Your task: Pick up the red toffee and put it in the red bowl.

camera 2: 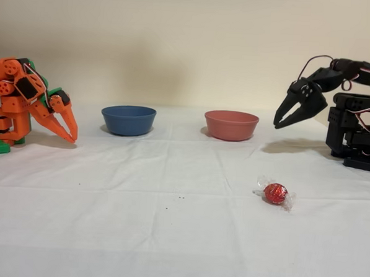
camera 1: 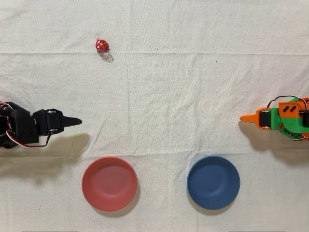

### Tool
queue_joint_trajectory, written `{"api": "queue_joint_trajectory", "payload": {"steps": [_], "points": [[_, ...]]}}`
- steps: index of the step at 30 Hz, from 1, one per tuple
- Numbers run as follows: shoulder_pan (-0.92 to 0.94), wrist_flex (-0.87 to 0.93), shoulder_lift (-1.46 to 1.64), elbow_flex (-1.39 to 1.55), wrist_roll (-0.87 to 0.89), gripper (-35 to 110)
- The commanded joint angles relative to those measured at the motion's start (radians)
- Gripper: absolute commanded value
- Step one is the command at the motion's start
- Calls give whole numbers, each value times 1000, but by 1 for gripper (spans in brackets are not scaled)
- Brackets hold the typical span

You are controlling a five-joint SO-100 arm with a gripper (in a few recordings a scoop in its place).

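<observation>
The red toffee (camera 1: 102, 46) (camera 2: 275, 193) lies on the white cloth, a small red foil ball with clear twisted ends. The red bowl (camera 1: 109, 183) (camera 2: 231, 127) stands empty on the cloth. In the overhead view my black gripper (camera 1: 77, 122) is at the left edge, between the toffee above it and the red bowl below and to its right. In the fixed view the gripper (camera 2: 277, 125) hangs above the cloth at the right, pointing down toward the red bowl, its fingertips together and holding nothing. It is well apart from the toffee.
A blue bowl (camera 1: 213, 182) (camera 2: 128, 121) of the same size stands beside the red one and is empty. The idle orange arm (camera 1: 280, 118) (camera 2: 32, 102) sits at the opposite side of the table. The white cloth (camera 1: 169, 96) has shallow creases.
</observation>
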Motion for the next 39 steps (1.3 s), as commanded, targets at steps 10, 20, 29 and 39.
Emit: {"api": "queue_joint_trajectory", "payload": {"steps": [10,20,29,39], "points": [[-229,202,-568,-698,-6,1],[-342,299,-943,-980,14,1],[-448,285,-1152,-1098,-46,1],[-558,255,-1287,-1126,-267,1]]}}
